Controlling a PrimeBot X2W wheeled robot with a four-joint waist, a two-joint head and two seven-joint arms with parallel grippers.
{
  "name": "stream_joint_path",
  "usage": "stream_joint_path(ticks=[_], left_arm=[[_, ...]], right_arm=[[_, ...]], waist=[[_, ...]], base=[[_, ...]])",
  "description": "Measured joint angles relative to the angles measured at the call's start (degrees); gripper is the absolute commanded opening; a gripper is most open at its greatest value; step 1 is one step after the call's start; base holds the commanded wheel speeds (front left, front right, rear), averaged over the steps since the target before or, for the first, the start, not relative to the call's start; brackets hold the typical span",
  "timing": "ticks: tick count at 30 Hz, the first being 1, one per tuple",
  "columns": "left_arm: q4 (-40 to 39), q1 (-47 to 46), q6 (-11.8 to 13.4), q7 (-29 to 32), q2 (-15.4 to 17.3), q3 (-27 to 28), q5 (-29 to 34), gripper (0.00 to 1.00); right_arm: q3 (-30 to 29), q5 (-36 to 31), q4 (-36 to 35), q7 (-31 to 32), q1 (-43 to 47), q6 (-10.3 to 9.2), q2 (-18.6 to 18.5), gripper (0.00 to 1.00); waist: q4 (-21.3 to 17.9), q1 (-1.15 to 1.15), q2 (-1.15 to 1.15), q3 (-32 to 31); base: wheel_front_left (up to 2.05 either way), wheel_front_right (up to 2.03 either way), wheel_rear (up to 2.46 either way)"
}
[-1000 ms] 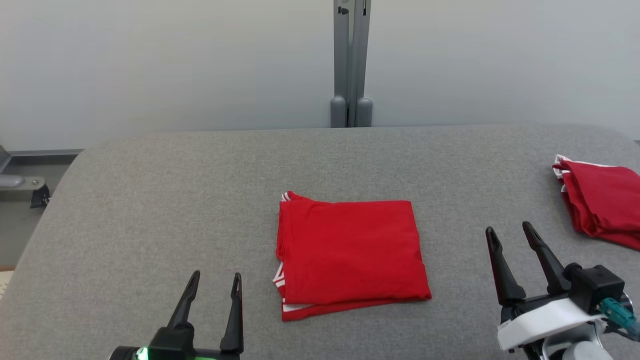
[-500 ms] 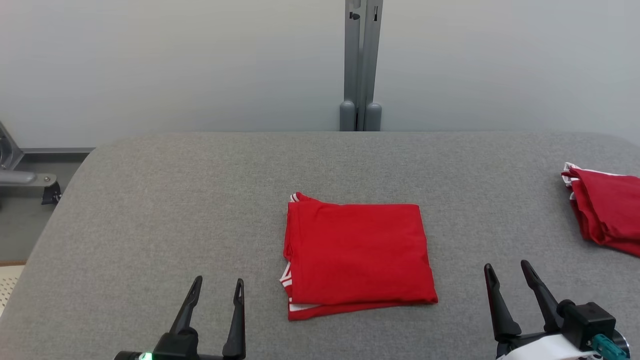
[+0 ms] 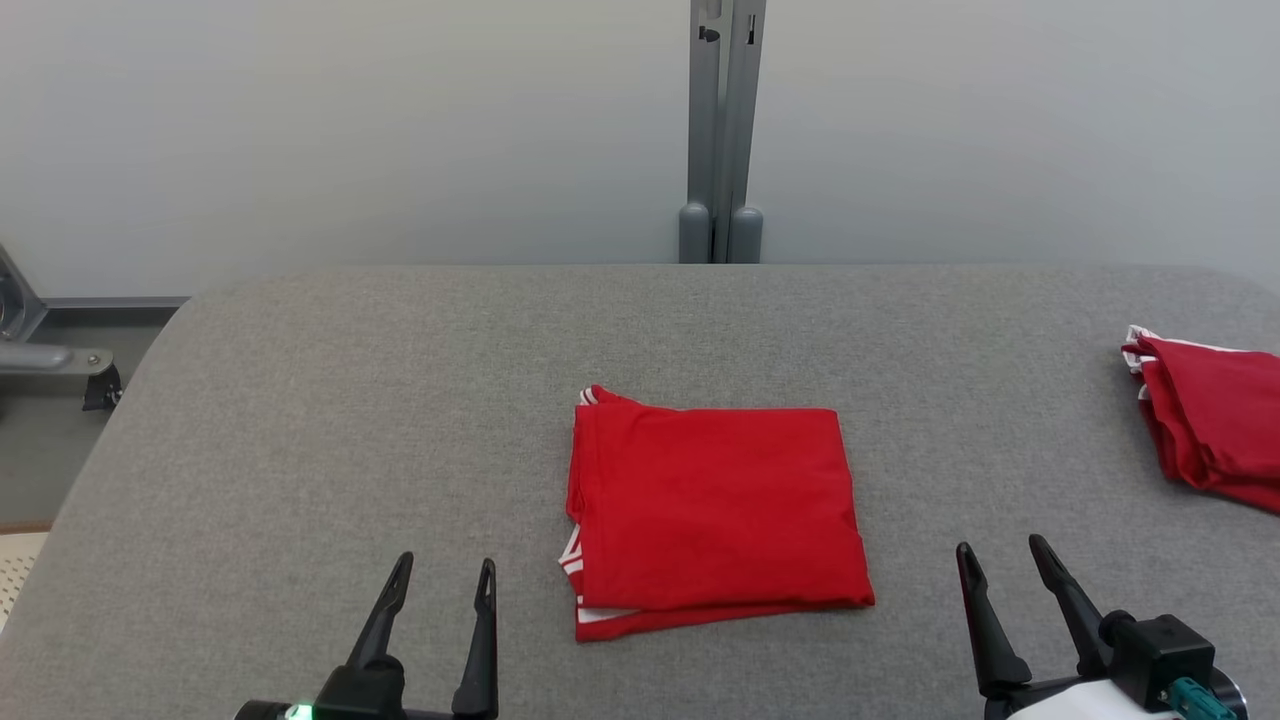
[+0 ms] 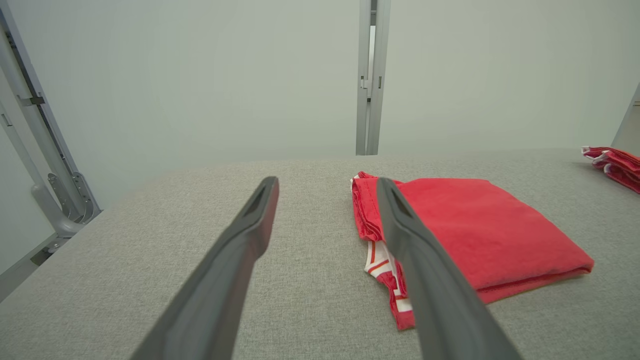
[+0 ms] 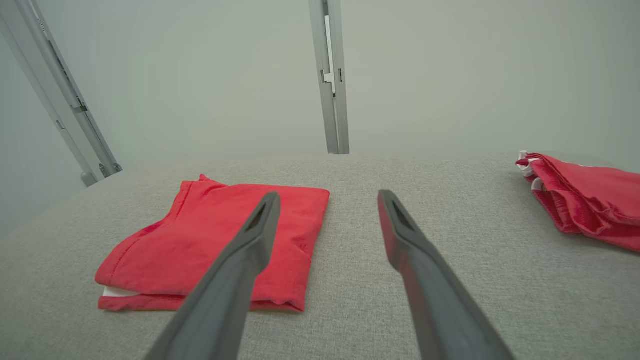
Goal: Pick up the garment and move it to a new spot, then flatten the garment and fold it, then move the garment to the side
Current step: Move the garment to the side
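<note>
The red garment (image 3: 715, 515) with white trim lies folded into a flat rectangle at the middle of the grey padded table (image 3: 350, 400). It also shows in the left wrist view (image 4: 475, 235) and the right wrist view (image 5: 210, 240). My left gripper (image 3: 443, 572) hovers near the front edge, left of the garment, open and empty. Right of the garment, my right gripper (image 3: 1000, 558) stands open with nothing between its fingers. Neither gripper touches the cloth.
A second folded red garment (image 3: 1205, 425) lies at the table's right edge. A grey post (image 3: 720, 130) rises behind the table against a pale wall. A metal frame (image 3: 45, 355) stands off the table's left side.
The right gripper has come down a little and shifted slightly left, toward the garment. The left gripper has stayed nearly where it was. The camera shifted a little early on. The garment lies as before.
</note>
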Motion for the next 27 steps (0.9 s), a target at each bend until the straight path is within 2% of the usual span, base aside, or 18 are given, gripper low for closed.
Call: stream_joint_path(ticks=[27], left_arm=[[0.0, -1.0, 0.0, 0.0, 0.0, -0.7, 0.4, 1.00]], right_arm=[[1.0, 0.0, 0.1, 0.0, 0.0, 0.00, 0.4, 1.00]], waist=[[-0.8, 0.00, 0.00, 1.4]], base=[[0.00, 0.00, 0.00]])
